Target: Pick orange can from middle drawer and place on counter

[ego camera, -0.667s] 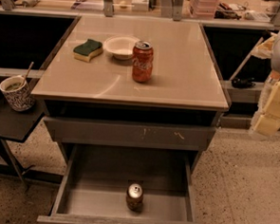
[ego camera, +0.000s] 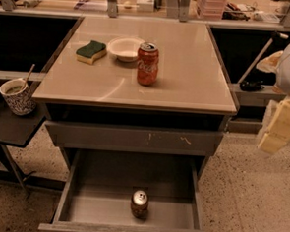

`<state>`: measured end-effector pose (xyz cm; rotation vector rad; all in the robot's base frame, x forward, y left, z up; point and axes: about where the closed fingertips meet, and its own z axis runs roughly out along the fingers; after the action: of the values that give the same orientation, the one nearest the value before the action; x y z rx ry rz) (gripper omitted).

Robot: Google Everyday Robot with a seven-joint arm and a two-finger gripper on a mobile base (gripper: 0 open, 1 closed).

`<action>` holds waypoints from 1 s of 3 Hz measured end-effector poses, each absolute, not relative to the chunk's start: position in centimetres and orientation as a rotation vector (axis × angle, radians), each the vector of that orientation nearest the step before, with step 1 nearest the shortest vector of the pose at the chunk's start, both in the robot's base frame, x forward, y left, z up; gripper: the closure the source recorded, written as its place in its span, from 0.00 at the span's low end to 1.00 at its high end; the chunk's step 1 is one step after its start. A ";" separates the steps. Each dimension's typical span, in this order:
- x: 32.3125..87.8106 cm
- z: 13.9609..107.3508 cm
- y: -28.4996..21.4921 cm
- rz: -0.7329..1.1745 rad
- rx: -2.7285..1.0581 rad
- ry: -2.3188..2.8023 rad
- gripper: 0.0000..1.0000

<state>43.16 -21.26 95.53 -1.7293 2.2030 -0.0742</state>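
Observation:
The orange can (ego camera: 139, 204) stands upright near the front of the open middle drawer (ego camera: 90, 203), at the bottom of the camera view. The pale beige counter (ego camera: 192, 66) tops the grey cabinet. My gripper (ego camera: 278, 127) hangs at the right edge of the view, beside the cabinet's right side, well above and to the right of the orange can. Its pale blocky fingers (ego camera: 282, 121) point down over the floor and hold nothing that I can see.
A red Coca-Cola can (ego camera: 147, 64), a white bowl (ego camera: 125, 48) and a green-and-yellow sponge (ego camera: 91, 51) stand on the counter. A scuffed closed drawer front (ego camera: 134, 137) sits above the open drawer. A mug (ego camera: 17, 95) stands on a dark side table at left.

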 end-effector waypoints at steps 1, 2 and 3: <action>42.0 87.7 -20.2 0.123 -1.738 2.141 0.00; 40.1 76.3 -17.7 0.466 -1.645 2.077 0.00; 38.1 65.7 -14.2 0.738 -1.534 2.039 0.00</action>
<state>38.07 -14.15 65.70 -1.5343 2.0393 0.7385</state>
